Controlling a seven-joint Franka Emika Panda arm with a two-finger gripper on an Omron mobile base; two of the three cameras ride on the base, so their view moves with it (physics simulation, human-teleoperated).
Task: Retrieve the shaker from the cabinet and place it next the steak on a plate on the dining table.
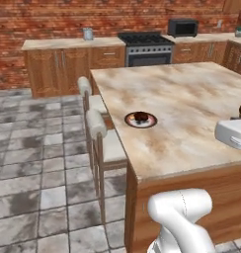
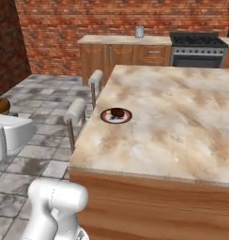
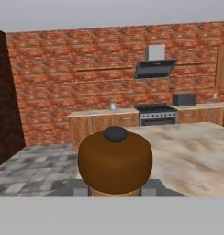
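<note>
Red brick walls close the kitchen round, with grey stone tiles underfoot and a long wooden counter at the back carrying a black stove, a microwave and a small metal pot; a grey hood hangs above the stove. No writing or label can be read anywhere. Nearer stands the dining table, a big square island with a beige marbled top on a wooden base, and two pale-cushioned stools tuck against its left side. Close to that left edge sits the plate, dark-rimmed with a reddish ring, and the steak lies on it as a small dark lump. The shaker is off the table, up in the gripper: its dark brown rounded top with a small black knob looms close in the hand view, a strip of tan body below, with the fingertips pressed against either side.
</note>
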